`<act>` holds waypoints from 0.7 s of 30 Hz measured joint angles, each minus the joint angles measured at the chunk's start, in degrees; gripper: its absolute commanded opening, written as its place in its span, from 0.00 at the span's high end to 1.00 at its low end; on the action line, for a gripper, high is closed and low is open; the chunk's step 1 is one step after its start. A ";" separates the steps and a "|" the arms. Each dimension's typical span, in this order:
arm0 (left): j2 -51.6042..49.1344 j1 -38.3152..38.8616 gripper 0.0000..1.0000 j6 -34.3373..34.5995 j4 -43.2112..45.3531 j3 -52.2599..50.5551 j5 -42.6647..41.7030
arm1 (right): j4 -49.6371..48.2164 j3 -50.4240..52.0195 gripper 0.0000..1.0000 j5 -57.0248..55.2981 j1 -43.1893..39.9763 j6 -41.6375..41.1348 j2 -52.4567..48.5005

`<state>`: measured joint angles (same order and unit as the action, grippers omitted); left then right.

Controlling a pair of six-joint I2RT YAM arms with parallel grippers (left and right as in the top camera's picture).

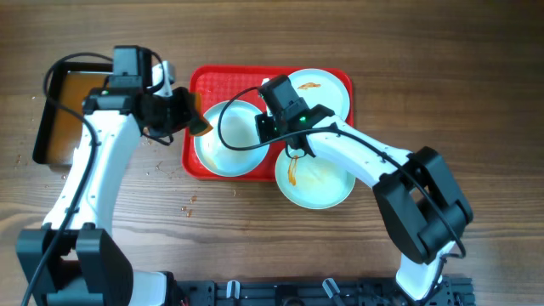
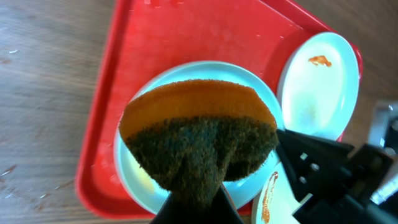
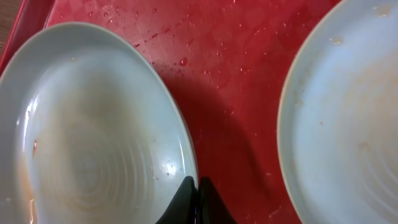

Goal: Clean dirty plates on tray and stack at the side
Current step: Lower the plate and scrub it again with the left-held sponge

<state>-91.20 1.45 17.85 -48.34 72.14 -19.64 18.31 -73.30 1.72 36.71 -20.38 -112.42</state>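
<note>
Three plates lie face up, and two carry orange-brown smears. In the overhead view we see the left plate (image 1: 234, 155) inside the tray (image 1: 212, 85) at its 8 o'clock corner, and the far plate (image 1: 330, 95) at its 2 o'clock corner with a small smear near its 10 o'clock rim. The near plate (image 1: 323, 183) sits across the tray's 5 o'clock edge, half on the table (image 1: 476, 102), and its streak runs roughly from 12 to 6 o'clock. Being round, the plates show no long axis. The tray's long axis runs from 9 to 3 o'clock.

The left gripper (image 1: 190, 120) is clenched on a sponge (image 1: 199, 126) over the left plate's 9 o'clock rim. In its wrist view the sponge (image 2: 199, 118) fans wide away from the fingers, with the orange side far and the dark scouring side near. We cannot tell whether it touches the plate.

The right gripper (image 3: 194, 194) is closed, its tips pressed together at the rim of the plate at 9 o'clock in its wrist view. We cannot tell whether it pinches that rim.

A black-rimmed tray (image 1: 40, 127) with a brown bottom lies at 9 o'clock from the red one.
</note>
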 measured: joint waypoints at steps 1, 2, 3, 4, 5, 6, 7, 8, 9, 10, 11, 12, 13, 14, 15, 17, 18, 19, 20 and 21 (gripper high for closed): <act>-0.57 0.94 0.96 0.00 0.35 0.00 0.00 | -0.61 0.00 0.96 0.15 0.00 -0.17 -0.76; -1.92 2.03 0.96 0.00 0.76 0.00 0.00 | -1.05 0.00 0.96 0.24 0.00 -0.44 -1.95; -4.44 3.06 0.96 0.00 0.83 0.00 0.00 | -1.25 0.02 0.96 0.24 0.00 -0.85 -2.64; -6.60 3.74 0.96 0.00 0.85 0.00 0.00 | -1.29 0.04 0.96 0.22 0.00 -1.07 -2.78; -8.37 4.11 0.96 0.00 0.85 0.00 0.02 | -1.40 0.04 0.96 0.22 0.00 -1.27 -2.78; -9.68 4.26 0.96 0.00 0.83 0.00 0.00 | -1.62 0.04 0.96 0.24 -0.02 -1.36 -2.78; -11.72 4.28 0.96 0.00 0.83 0.00 0.00 | -1.64 0.04 0.96 0.24 -0.13 -1.53 -2.78; -12.41 4.28 0.96 0.00 0.83 0.00 0.00 | -1.62 0.04 0.96 0.22 -0.22 -1.70 -2.78; -13.27 4.28 0.96 0.00 0.87 0.00 0.00 | -1.60 0.04 0.96 0.24 -0.59 -2.32 -2.78; -14.51 4.28 0.96 0.00 0.87 0.00 0.02 | -1.55 0.04 0.96 0.35 -1.29 -2.78 -2.78; -15.96 4.28 0.96 -0.02 0.87 0.00 0.04 | -1.46 0.04 0.96 0.42 -1.81 -2.99 -2.78; -17.20 4.28 0.96 0.00 1.03 0.00 0.07 | -1.44 0.04 0.96 0.39 -2.05 -3.02 -2.78; -18.53 4.28 0.96 -0.02 1.68 -0.02 0.09 | -1.42 0.04 0.96 0.42 -2.05 -3.19 -2.78; -19.41 4.28 0.96 -0.02 2.29 -0.04 0.13 | -1.42 0.04 0.96 0.44 -2.05 -3.21 -2.78; -20.04 4.28 0.96 0.00 3.19 -0.11 0.20 | -1.42 0.04 0.96 0.44 -2.05 -3.41 -2.78; -20.83 4.28 0.96 -0.02 4.70 -0.33 0.22 | -1.33 0.04 0.96 0.48 -2.05 -3.45 -2.78; -20.83 4.28 0.96 -0.02 5.27 -0.33 0.20 | -1.31 0.04 0.96 0.63 -2.05 -3.43 -2.78; -20.83 4.28 0.96 -0.02 5.35 -0.33 0.17 | -1.31 0.04 0.96 0.68 -2.05 -3.45 -2.78; -20.83 4.28 0.96 -0.02 5.42 -0.33 0.00 | -1.31 0.04 0.95 0.70 -2.05 -3.43 -2.78; -20.83 4.46 0.96 -0.02 5.62 -0.33 -0.04 | -1.36 0.04 0.96 0.72 -2.05 -3.45 -2.78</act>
<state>-112.03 5.91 17.82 -42.72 71.81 -19.68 16.95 -73.25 2.44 34.65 -23.83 -115.20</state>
